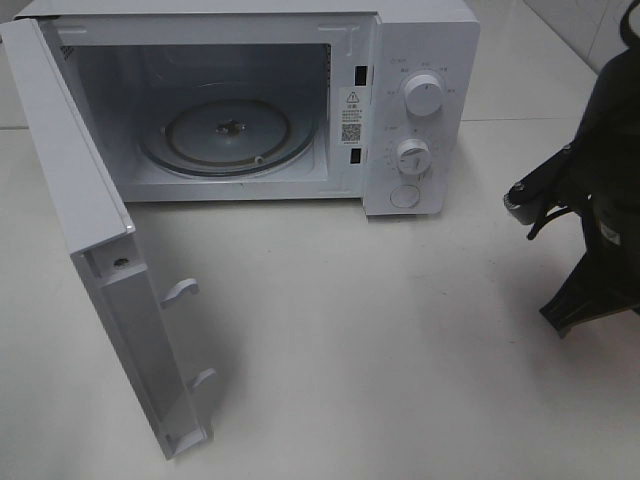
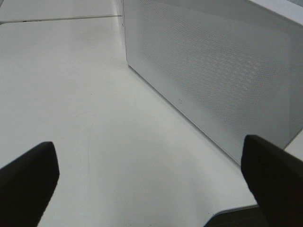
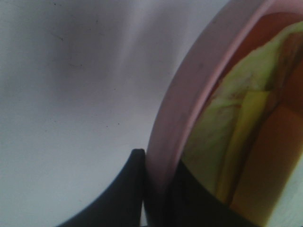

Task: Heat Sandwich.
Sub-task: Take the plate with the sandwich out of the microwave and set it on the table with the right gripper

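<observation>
Now my right gripper (image 3: 156, 194) fingers pinch the round pink plate (image 3: 189, 94) rim, sandwich (image 3: 246, 123) aboard; left fingers spread; next, into the open white microwave (image 1: 240, 130)

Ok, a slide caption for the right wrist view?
Right gripper clamped on the pink plate's rim, sandwich on the plate.

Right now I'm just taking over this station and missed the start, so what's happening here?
The microwave stands on the white table with its door swung wide open and its glass turntable bare. The right gripper is closed on the rim of the pink plate that carries the sandwich, off to the right of the oven. The left gripper is open and empty near the door's outer face. Nothing is inside the oven yet.
</observation>
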Controlling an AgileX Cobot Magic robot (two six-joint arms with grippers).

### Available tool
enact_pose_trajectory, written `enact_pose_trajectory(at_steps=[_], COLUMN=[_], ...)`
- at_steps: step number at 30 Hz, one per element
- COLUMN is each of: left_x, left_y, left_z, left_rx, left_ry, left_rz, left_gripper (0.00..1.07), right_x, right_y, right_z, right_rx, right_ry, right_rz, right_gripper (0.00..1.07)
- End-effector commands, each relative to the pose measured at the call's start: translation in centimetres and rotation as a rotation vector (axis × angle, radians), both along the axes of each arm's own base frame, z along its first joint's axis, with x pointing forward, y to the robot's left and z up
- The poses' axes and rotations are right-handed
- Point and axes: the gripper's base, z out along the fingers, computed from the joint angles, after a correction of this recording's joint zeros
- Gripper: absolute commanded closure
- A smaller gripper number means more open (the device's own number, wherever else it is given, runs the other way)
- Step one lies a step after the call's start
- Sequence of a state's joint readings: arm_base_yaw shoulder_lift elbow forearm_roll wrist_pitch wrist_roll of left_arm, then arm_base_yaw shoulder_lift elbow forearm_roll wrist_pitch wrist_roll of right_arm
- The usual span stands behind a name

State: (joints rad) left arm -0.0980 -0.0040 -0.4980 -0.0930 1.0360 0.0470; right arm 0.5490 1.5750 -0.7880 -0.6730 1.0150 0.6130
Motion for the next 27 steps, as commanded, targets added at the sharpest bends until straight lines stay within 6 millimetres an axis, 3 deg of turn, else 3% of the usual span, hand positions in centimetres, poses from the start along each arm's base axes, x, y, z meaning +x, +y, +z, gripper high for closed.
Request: enact_pose_trajectory(at_steps=[1, 19, 27], left_x=[-0.3, -0.3, -0.3], left_y=[0.0, 0.1, 0.1], left_z=[-0.1, -0.1, -0.1], left_rx=[-0.006, -0.001, -0.001], left_ry=[-0.025, -0.026, -0.026], left_rz=[0.005, 0.009, 0.009], left_gripper=[0.03, 0.03, 0.03], right_x=[0.3, 1.5, 2.2], right_y=[-0.1, 1.0, 0.3], right_z=[-0.5, -5.2, -7.3], right_rx=[-0.03, -0.021, -0.003], right_ry=[-0.007, 0.059, 0.085], right_rz=[-0.038, -0.039, -0.063], right_gripper=[1.03, 1.02, 1.01])
